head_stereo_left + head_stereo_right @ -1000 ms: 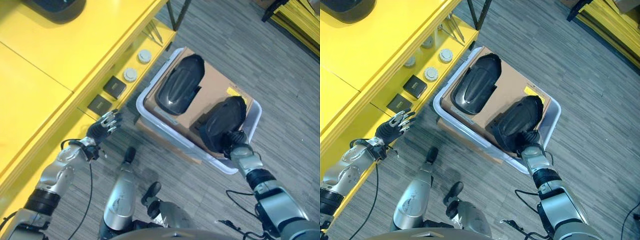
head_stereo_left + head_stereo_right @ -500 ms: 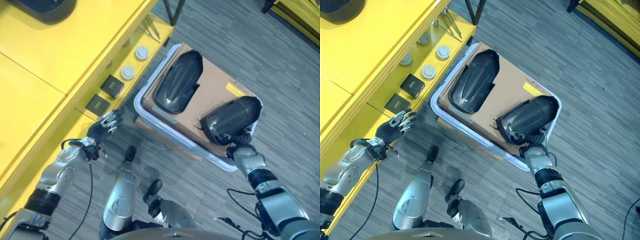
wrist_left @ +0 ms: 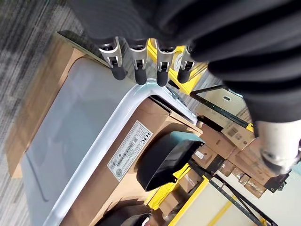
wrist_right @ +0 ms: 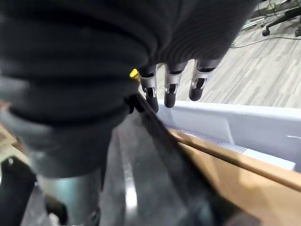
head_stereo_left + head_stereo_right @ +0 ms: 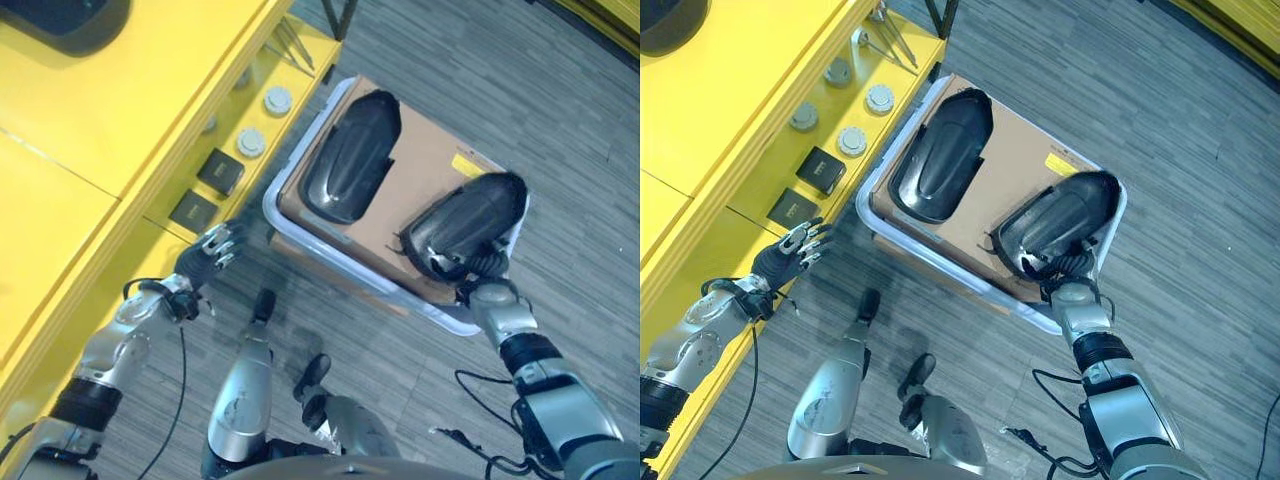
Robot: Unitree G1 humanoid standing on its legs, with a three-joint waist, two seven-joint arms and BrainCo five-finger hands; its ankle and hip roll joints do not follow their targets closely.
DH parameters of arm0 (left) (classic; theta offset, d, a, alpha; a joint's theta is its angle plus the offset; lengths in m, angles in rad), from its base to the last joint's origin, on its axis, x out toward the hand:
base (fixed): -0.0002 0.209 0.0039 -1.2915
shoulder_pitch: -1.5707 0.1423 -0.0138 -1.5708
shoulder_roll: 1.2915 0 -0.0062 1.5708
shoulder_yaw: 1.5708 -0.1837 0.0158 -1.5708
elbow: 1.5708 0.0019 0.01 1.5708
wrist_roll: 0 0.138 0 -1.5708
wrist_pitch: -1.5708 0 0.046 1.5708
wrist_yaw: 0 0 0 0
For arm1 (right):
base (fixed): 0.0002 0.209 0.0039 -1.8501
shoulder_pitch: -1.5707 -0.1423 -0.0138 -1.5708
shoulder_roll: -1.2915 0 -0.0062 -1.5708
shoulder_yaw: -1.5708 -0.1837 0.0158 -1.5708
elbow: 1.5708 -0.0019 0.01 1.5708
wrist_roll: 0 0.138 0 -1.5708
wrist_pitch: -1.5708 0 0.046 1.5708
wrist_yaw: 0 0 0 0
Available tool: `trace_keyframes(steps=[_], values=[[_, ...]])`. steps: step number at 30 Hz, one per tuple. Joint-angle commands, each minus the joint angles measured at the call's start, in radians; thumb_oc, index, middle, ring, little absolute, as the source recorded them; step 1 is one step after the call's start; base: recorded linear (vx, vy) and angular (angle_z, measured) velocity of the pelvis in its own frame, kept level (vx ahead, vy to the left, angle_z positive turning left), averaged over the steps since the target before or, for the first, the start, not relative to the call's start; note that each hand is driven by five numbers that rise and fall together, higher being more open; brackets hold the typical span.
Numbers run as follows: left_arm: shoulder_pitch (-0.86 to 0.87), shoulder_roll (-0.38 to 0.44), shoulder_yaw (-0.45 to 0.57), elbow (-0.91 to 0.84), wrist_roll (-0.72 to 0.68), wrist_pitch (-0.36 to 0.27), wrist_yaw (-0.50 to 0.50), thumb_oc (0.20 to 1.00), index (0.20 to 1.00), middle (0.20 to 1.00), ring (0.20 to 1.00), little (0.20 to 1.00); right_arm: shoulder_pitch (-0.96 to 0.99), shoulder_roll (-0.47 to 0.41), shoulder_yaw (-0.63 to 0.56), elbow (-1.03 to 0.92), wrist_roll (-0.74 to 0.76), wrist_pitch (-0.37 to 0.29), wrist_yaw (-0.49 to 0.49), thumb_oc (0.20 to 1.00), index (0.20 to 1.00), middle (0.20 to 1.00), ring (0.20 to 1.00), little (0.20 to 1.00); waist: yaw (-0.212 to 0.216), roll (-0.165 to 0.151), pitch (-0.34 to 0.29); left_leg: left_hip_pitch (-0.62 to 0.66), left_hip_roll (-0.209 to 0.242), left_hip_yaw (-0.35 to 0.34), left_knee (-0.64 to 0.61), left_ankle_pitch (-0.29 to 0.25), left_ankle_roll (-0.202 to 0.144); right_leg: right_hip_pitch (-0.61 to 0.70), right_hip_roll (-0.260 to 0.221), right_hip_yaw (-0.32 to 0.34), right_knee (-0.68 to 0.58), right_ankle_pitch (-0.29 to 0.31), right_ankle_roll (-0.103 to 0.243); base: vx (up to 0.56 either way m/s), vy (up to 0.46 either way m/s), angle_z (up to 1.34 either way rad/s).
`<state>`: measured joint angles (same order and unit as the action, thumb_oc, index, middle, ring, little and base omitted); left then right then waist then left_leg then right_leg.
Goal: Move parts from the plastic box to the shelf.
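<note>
Two yellow shelves (image 5: 150, 110), grey floor (image 5: 560, 110).

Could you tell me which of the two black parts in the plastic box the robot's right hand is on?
The black part nearer the robot, at the box's near right corner, tilted up on the right hand. The other black part lies flat on the cardboard, untouched.

Grey striped carpet floor (image 5: 560, 130), yellow shelving (image 5: 110, 120) along one side

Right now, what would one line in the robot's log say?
right hand: open on near black part, tilted up in plastic box | left hand: open, idle by yellow shelf | far black part: in box
</note>
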<state>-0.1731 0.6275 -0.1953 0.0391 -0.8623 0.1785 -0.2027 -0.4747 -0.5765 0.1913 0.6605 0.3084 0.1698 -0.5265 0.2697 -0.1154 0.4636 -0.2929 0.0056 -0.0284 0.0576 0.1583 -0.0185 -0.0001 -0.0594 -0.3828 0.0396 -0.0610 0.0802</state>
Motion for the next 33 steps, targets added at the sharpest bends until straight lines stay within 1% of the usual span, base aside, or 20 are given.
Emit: trace_keyframes(steps=[1, 3, 6, 9, 13, 15, 21, 23, 25, 28, 31, 33], values=[[0.039, -0.053, 0.032, -0.075, -0.041, -0.034, 0.003, 1.000, 1.000, 1.000, 1.000, 1.000, -0.018, -0.122, -0.024, -0.095, -0.010, -0.073, -0.121, 1.000, 1.000, 1.000, 1.000, 1.000, -0.017, 0.004, -0.046, 0.012, -0.012, 0.039, 0.124, -0.150, 0.026, -0.084, -0.069, 0.047, -0.045, 0.199, 0.079, 0.00, 0.070, -0.06], [0.048, -0.063, 0.041, -0.085, -0.050, -0.029, 0.013, 1.000, 1.000, 1.000, 1.000, 1.000, -0.005, -0.130, -0.059, -0.148, -0.019, -0.084, -0.135, 1.000, 1.000, 1.000, 1.000, 1.000, -0.026, 0.009, -0.049, 0.020, -0.012, 0.045, 0.122, -0.153, 0.028, -0.080, -0.069, 0.053, -0.045, 0.197, 0.079, 0.00, 0.073, -0.07], [0.064, -0.070, 0.046, -0.101, -0.054, -0.030, 0.022, 1.000, 1.000, 1.000, 1.000, 1.000, 0.008, -0.145, -0.101, -0.223, -0.022, -0.126, -0.193, 1.000, 1.000, 1.000, 1.000, 1.000, -0.035, 0.014, -0.052, 0.029, -0.011, 0.048, 0.122, -0.156, 0.030, -0.076, -0.071, 0.060, -0.044, 0.196, 0.080, 0.01, 0.050, -0.15], [0.093, -0.072, 0.059, -0.123, -0.066, -0.027, 0.031, 1.000, 1.000, 1.000, 1.000, 1.000, 0.032, -0.165, -0.156, -0.340, -0.037, -0.141, -0.247, 1.000, 1.000, 1.000, 1.000, 1.000, -0.045, 0.017, -0.061, 0.041, -0.011, 0.054, 0.120, -0.162, 0.033, -0.074, -0.072, 0.066, -0.042, 0.194, 0.082, 0.03, 0.060, -0.05], [0.122, -0.083, 0.083, -0.137, -0.076, -0.018, 0.041, 1.000, 1.000, 1.000, 1.000, 1.000, 0.079, -0.169, -0.219, -0.438, -0.054, -0.114, -0.226, 1.000, 1.000, 1.000, 1.000, 1.000, -0.063, 0.023, -0.078, 0.058, -0.013, 0.066, 0.110, -0.160, 0.035, -0.071, -0.079, 0.072, -0.040, 0.192, 0.084, 0.03, 0.081, -0.11], [0.128, -0.085, 0.087, -0.134, -0.077, -0.019, 0.041, 1.000, 1.000, 1.000, 1.000, 1.000, 0.099, -0.164, -0.228, -0.449, -0.056, -0.097, -0.213, 1.000, 1.000, 1.000, 1.000, 1.000, -0.068, 0.024, -0.081, 0.064, -0.013, 0.072, 0.110, -0.162, 0.036, -0.068, -0.080, 0.074, -0.039, 0.192, 0.085, 0.02, 0.048, -0.06], [0.136, -0.091, 0.082, -0.123, -0.073, -0.023, 0.035, 1.000, 1.000, 1.000, 1.000, 1.000, 0.138, -0.127, -0.216, -0.382, -0.056, -0.031, -0.187, 1.000, 1.000, 1.000, 1.000, 1.000, -0.070, 0.027, -0.085, 0.072, -0.012, 0.079, 0.114, -0.163, 0.037, -0.059, -0.084, 0.075, -0.039, 0.194, 0.084, 0.00, 0.005, -0.01], [0.139, -0.093, 0.079, -0.119, -0.068, -0.026, 0.028, 1.000, 1.000, 1.000, 1.000, 1.000, 0.145, -0.114, -0.203, -0.336, -0.044, -0.030, -0.183, 1.000, 1.000, 1.000, 1.000, 1.000, -0.066, 0.030, -0.084, 0.073, -0.012, 0.078, 0.115, -0.163, 0.038, -0.056, -0.085, 0.074, -0.040, 0.195, 0.083, 0.00, 0.000, 0.00], [0.127, -0.090, 0.065, -0.108, -0.064, -0.030, 0.024, 1.000, 1.000, 1.000, 1.000, 1.000, 0.132, -0.092, -0.175, -0.214, -0.021, -0.050, -0.172, 1.000, 1.000, 1.000, 1.000, 1.000, -0.057, 0.034, -0.077, 0.067, -0.013, 0.074, 0.120, -0.162, 0.038, -0.055, -0.088, 0.069, -0.043, 0.199, 0.084, 0.00, -0.031, 0.00], [0.114, -0.087, 0.057, -0.101, -0.063, -0.033, 0.025, 1.000, 1.000, 1.000, 1.000, 1.000, 0.113, -0.086, -0.156, -0.158, -0.004, -0.064, -0.168, 1.000, 1.000, 1.000, 1.000, 1.000, -0.052, 0.035, -0.070, 0.059, -0.016, 0.070, 0.123, -0.161, 0.038, -0.057, -0.089, 0.066, -0.044, 0.201, 0.084, -0.01, -0.020, 0.01], [0.100, -0.084, 0.048, -0.098, -0.062, -0.031, 0.028, 1.000, 1.000, 1.000, 1.000, 1.000, 0.080, -0.086, -0.137, -0.112, 0.018, -0.059, -0.160, 1.000, 1.000, 1.000, 1.000, 1.000, -0.046, 0.039, -0.067, 0.053, -0.018, 0.063, 0.123, -0.158, 0.036, -0.060, -0.091, 0.061, -0.045, 0.201, 0.085, 0.00, 0.000, 0.00], [0.083, -0.082, 0.041, -0.089, -0.066, -0.027, 0.030, 1.000, 1.000, 1.000, 1.000, 1.000, 0.035, -0.094, -0.111, -0.063, 0.032, -0.062, -0.140, 1.000, 1.000, 1.000, 1.000, 1.000, -0.036, 0.047, -0.060, 0.047, -0.020, 0.057, 0.130, -0.161, 0.034, -0.060, -0.092, 0.059, -0.045, 0.199, 0.085, 0.00, 0.000, 0.00]])
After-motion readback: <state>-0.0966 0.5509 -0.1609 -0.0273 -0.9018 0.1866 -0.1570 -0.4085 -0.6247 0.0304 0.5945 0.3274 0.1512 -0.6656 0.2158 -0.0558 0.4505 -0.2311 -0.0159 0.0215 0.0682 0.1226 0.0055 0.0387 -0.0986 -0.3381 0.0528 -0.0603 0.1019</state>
